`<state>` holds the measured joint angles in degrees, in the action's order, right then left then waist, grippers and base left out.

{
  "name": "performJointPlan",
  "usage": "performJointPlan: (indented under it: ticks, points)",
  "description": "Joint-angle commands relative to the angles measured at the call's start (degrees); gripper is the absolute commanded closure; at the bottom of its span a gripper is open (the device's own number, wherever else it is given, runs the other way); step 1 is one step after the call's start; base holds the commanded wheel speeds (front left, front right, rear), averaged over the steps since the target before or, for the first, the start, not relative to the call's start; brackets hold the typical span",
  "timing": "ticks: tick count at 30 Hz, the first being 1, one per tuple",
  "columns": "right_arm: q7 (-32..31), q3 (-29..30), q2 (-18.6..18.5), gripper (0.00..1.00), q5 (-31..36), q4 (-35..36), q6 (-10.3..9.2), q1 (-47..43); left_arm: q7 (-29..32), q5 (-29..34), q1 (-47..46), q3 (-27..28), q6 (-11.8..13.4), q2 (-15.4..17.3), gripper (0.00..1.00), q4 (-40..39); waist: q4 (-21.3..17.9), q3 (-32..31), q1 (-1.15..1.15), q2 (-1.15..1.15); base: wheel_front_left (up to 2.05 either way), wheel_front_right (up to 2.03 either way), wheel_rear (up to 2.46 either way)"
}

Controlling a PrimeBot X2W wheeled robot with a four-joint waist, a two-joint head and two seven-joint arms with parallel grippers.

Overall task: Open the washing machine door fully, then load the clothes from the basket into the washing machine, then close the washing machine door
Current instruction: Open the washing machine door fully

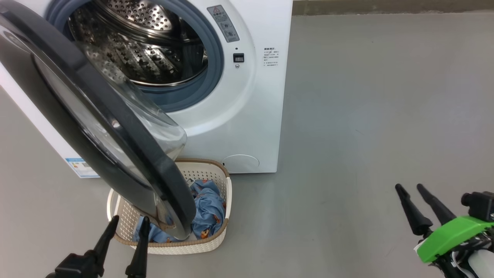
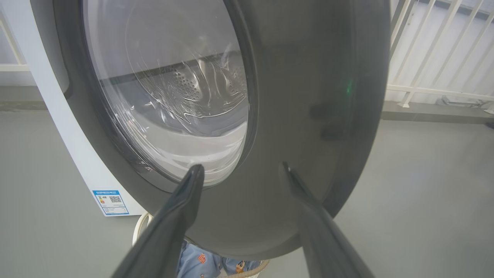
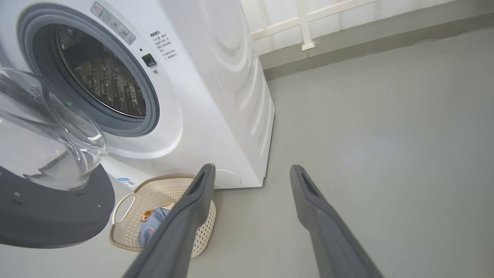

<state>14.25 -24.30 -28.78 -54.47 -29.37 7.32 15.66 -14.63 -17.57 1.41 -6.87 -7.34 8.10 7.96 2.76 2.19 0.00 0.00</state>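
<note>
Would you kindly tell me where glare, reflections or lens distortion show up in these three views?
Head view: soft, even light, with highlights on the glass of the washing machine door. Left wrist view: the door's glossy rim carries dim dark reflections and a green glint, and its glass warps the drum. Right wrist view: the wide lens bows the washing machine.

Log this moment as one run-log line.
washing machine door part open, overhanging basket | clothes in basket | drum: no clothes visible | left gripper open by door's lower rim | right gripper open above floor

Both end effectors [image 1: 130,219] [image 1: 409,187] splayed, empty
</note>
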Motion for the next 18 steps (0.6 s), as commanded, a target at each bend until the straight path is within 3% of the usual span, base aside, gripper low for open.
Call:
performJointPlan:
  ticks: [1,10,18]
  points:
    - [0.73,2.59,-0.05,0.00,3.57,2.64,0.17,-2.52,-0.37,0.13,-1.05,2.26,-0.14,0.68,0.00,-1.65,0.11,0.03,0.00,0.00,0.00,0.00,0.00]
    - [0.74,14.74,4.50,0.00,19.78,11.69,0.17,-9.67,-0.37,0.45,-1.08,3.30,-0.14,0.05,0.00,-2.21,0.88,-0.18,0.00,0.00,0.00,0.00,0.00]
    - [0.74,17.59,6.97,0.00,26.35,13.44,0.17,-14.68,-0.37,0.36,-0.88,4.20,-0.14,-0.98,0.00,-1.84,1.56,-0.05,0.00,0.00,0.00,0.00,0.00]
